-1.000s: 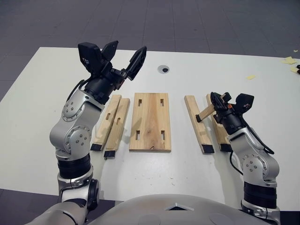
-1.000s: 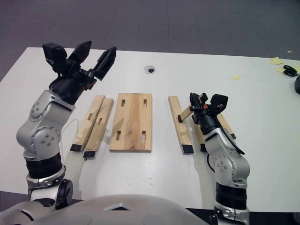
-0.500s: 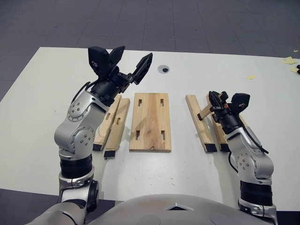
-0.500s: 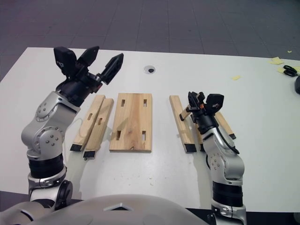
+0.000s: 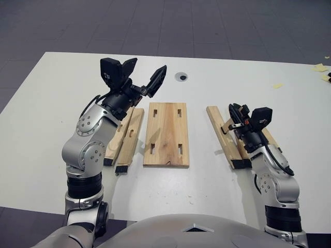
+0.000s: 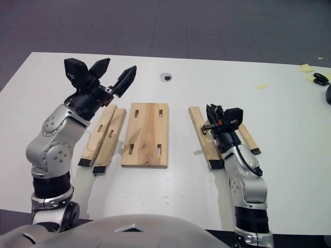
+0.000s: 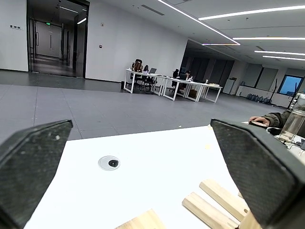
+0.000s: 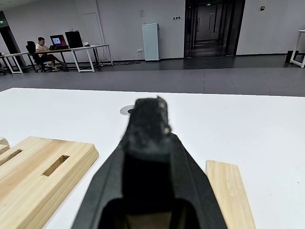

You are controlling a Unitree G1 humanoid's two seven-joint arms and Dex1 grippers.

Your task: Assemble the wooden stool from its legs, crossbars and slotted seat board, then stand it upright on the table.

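The slotted seat board (image 5: 166, 133) lies flat at the table's middle. Two legs (image 5: 124, 135) lie side by side to its left. My left gripper (image 5: 146, 72) hangs open above their far ends, with nothing between its fingers (image 7: 33, 167). On the board's right lie two more legs (image 5: 222, 137), the outer one (image 5: 269, 137) partly hidden by my right arm. My right gripper (image 5: 235, 116) sits low over these legs, shut on a short crossbar (image 6: 207, 126) that stands in the inner leg. The right wrist view has the shut fingers (image 8: 147, 157) ahead, the board (image 8: 38, 176) to one side.
A round cable grommet (image 5: 180, 76) sits in the white table (image 5: 46, 113) behind the board. Yellow paper scraps (image 5: 277, 85) lie at the far right, and a dark object (image 6: 328, 93) is at the right edge. Bare table lies in front of the parts.
My right gripper has turned a little with the crossbar, which now stands in the inner right leg. My left gripper has moved slightly right and lower, still open.
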